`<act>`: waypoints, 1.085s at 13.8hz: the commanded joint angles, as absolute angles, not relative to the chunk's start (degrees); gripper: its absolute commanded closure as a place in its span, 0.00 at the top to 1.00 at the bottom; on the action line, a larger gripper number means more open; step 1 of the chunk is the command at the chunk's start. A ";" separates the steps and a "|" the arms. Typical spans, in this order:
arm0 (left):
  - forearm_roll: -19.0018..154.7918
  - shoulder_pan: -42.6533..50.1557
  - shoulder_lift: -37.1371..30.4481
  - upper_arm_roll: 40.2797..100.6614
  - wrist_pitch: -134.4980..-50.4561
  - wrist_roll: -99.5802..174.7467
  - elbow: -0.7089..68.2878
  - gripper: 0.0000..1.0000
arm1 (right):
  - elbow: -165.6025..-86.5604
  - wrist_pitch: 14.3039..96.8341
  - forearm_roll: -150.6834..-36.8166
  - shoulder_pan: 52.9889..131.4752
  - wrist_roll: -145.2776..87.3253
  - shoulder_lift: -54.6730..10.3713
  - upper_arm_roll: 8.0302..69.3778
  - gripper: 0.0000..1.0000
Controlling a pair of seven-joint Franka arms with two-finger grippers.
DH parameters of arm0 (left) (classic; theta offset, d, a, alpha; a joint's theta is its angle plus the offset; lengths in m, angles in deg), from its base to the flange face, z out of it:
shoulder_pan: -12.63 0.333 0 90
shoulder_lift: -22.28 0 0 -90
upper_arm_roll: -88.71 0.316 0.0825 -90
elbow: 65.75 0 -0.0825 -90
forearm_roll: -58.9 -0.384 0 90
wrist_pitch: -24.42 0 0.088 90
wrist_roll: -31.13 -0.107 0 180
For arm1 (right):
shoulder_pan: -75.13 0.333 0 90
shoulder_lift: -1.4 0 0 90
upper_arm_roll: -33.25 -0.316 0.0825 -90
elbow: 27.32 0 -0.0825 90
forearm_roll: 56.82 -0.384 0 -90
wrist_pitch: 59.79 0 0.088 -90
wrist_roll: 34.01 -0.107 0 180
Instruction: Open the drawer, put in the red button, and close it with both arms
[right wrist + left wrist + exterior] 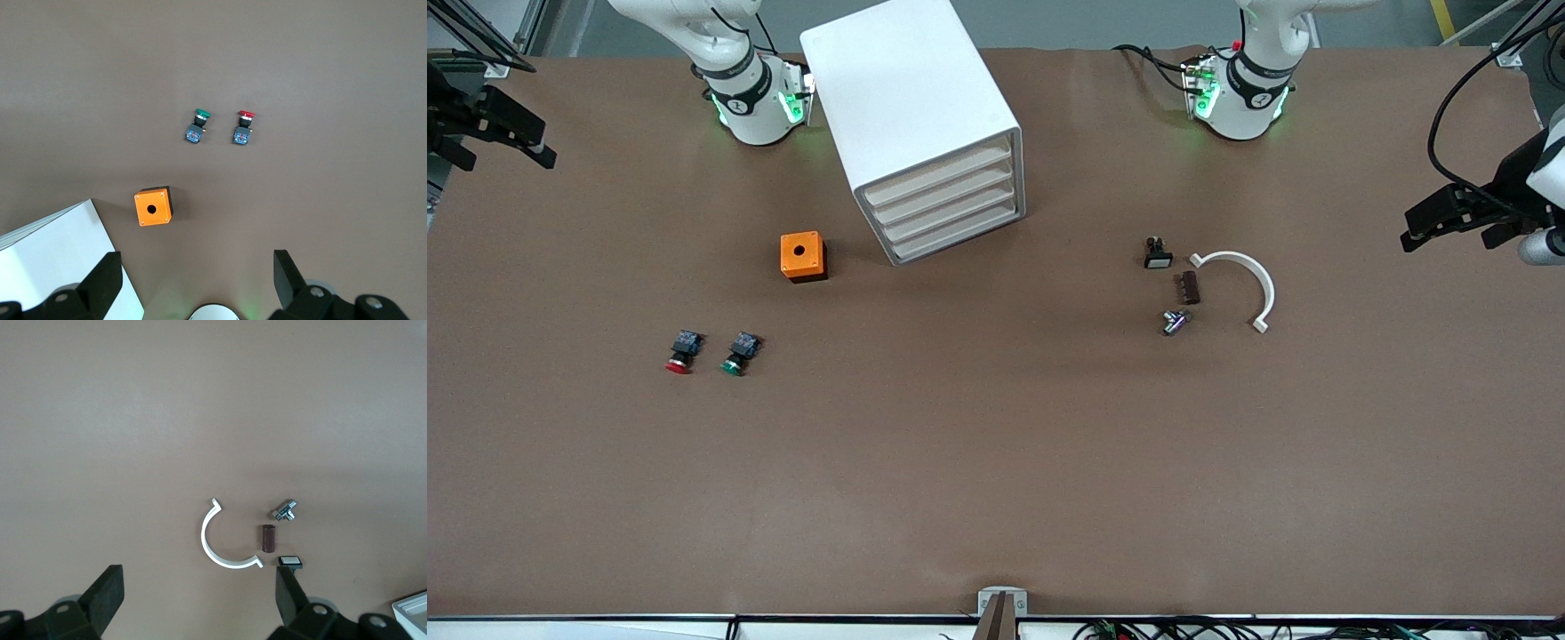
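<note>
1. Nothing is under way yet: all four cream-fronted drawers [950, 206] of the big white box cabinet [911, 107] sit shut.
2. Next we need a hand at a drawer front to pull it out.
3. The small red-capped push-button [682, 350] lies on the brown desk [996, 462], at about eight o'clock from the cabinet, beside the green-capped button [738, 352].
4. Left hand [1449, 216] and right hand [503, 133] hang released and empty, out at the desk's ends.

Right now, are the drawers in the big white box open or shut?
Shut. All four cream fronts of the drawers sit flush in the white cabinet; none sticks out.
</note>
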State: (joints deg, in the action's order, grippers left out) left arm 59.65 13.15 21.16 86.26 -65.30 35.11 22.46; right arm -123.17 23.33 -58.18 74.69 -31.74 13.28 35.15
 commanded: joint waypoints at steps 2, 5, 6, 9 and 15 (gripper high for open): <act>58.99 12.98 19.21 86.16 -64.35 35.61 21.88 1.00 | -124.27 23.27 -57.52 75.05 -31.81 14.67 35.28 1.00; 59.08 12.89 17.36 86.16 -63.64 35.44 21.79 1.00 | -124.27 23.27 -57.52 75.05 -31.81 14.67 35.28 1.00; 59.08 12.89 16.83 86.16 -63.64 35.44 21.79 1.00 | -124.27 23.27 -57.52 75.05 -31.81 14.67 35.28 1.00; 59.08 12.28 14.02 86.07 -63.64 35.61 21.70 1.00 | -124.27 23.27 -57.52 75.05 -31.81 14.67 35.28 1.00; 60.39 10.43 7.00 85.54 -64.17 39.38 21.26 1.00 | -124.27 23.27 -57.52 75.05 -31.81 14.67 35.28 1.00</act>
State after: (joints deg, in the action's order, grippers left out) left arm 59.76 11.34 9.18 85.69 -64.62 37.13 22.73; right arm -123.18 23.31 -58.16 74.69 -31.74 13.28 35.15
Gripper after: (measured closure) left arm 0.000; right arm 0.000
